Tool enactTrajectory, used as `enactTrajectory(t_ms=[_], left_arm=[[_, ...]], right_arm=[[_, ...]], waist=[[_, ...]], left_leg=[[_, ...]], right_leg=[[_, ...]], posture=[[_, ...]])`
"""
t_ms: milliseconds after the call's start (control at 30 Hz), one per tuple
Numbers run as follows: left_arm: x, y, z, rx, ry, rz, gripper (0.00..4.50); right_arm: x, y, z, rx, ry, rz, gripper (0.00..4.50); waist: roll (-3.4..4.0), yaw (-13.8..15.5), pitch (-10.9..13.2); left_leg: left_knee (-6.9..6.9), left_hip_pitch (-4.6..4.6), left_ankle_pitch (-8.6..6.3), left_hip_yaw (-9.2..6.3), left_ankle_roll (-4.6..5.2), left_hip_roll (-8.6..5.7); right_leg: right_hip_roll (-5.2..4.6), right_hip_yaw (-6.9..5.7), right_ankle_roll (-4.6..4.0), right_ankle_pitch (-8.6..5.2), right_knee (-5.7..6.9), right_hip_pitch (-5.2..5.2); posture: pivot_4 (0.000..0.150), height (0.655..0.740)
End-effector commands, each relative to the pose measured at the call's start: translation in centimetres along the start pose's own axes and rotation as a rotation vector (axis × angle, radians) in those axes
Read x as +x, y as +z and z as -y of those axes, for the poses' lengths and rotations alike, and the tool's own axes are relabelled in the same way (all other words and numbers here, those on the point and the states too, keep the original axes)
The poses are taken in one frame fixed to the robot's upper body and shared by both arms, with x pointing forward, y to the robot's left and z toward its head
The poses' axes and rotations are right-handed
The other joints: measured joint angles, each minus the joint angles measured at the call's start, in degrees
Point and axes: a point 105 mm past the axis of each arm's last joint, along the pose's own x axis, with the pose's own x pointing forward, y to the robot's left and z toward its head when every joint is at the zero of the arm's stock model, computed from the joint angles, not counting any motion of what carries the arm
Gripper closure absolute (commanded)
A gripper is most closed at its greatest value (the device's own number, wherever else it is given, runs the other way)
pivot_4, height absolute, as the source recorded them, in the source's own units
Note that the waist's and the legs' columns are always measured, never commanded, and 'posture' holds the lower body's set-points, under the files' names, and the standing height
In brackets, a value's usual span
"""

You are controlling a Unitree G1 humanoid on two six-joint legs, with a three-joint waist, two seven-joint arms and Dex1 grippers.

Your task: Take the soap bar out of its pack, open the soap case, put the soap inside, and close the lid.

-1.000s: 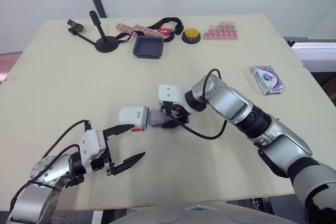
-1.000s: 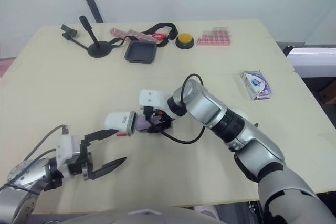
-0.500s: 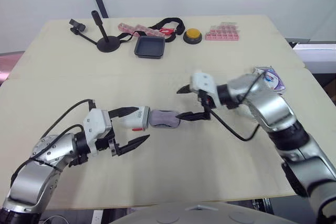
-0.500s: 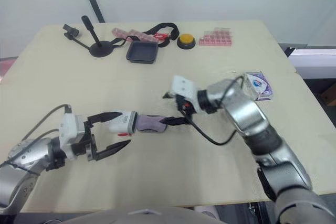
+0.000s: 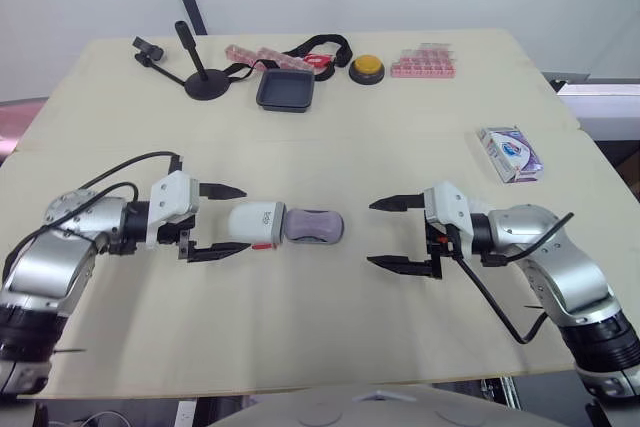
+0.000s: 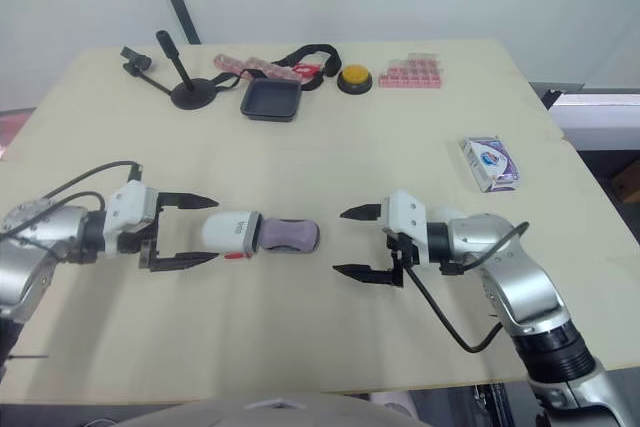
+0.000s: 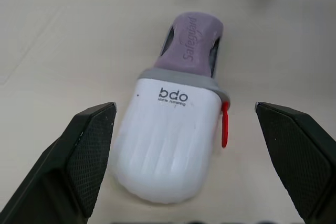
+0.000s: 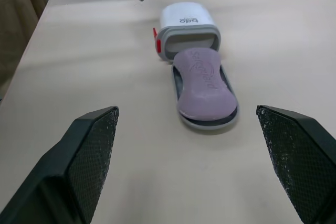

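Down to the last step, by the look of it: closing the lid. Soap bar (image 5: 314, 225) out of its pack (image 5: 509, 152) and lying on the pulled-out grey tray (image 8: 209, 125) of the soap case (image 5: 256, 224), near the middle of the table (image 5: 400, 117), a little toward its left and near edges. White shell on its side, mouth toward the right edge, tray and soap sticking well out of it. Pack well apart, by the right edge.

Left gripper (image 5: 242, 219) spread wide, one finger on either side of the shell's closed end, not seen to touch it. Right gripper (image 5: 371, 233) likewise spread wide and holding nothing, facing the tray's free end from the right, with bare table between.

Next, probably: pinch the shell with the left to brace it, bring the right up to the tray's end, and push straight along the shell until flush. Worth watching for the soap catching on the mouth's rim, and for the shell skidding toward the left edge if unbraced.
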Motion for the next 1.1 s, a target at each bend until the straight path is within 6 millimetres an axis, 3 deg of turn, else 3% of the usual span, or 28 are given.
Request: enactTrajectory(t_ms=[33,167,367,767,1100], left_arm=[[0.1,-0.2,-0.4,0.059,-0.071,-0.038,0.0],[0.4,-0.9,-1.0,0.08,-0.131,-0.082,0.0],[1.1,-2.1,-1.4,0.111,-0.193,-0.135,0.0],[3.6,-3.0,-1.4,0.12,-0.195,-0.12,0.0],[4.1,-3.4,-1.3,0.089,-0.143,-0.111,0.0]], right_arm=[[-1.1,0.5,0.3,-0.038,-0.038,0.011,0.02],[-1.5,0.6,0.1,-0.027,-0.048,0.017,0.02],[-1.5,0.5,-0.6,-0.017,-0.051,0.03,0.02],[-2.1,-0.1,-0.1,-0.007,-0.098,-0.001,0.02],[-2.1,-0.3,-0.2,0.006,-0.1,0.0,0.02]], waist=[[0.0,-0.14,0.0],[0.0,-0.04,0.0],[0.0,0.89,0.0],[0.01,1.32,-0.01],[0.01,1.45,-0.01]], left_leg=[[0.0,-0.02,0.0,0.0,0.0,-0.01],[0.0,-0.44,0.0,-0.03,0.0,0.03],[0.04,-0.2,0.0,-0.21,0.0,0.01],[0.15,-0.7,-0.01,-0.39,0.01,0.02],[0.25,-0.81,-0.01,-0.47,0.01,0.03]], right_leg=[[0.01,0.02,0.0,0.0,-0.01,0.0],[0.09,0.24,0.0,0.0,-0.14,0.11],[0.05,-0.04,0.0,0.0,-0.08,0.06],[0.02,-0.12,0.0,0.0,-0.1,0.09],[0.03,-0.13,0.0,0.0,-0.11,0.09]], posture=[[0.15,0.74],[0.15,0.74],[0.15,0.74],[0.15,0.74],[0.15,0.74]])
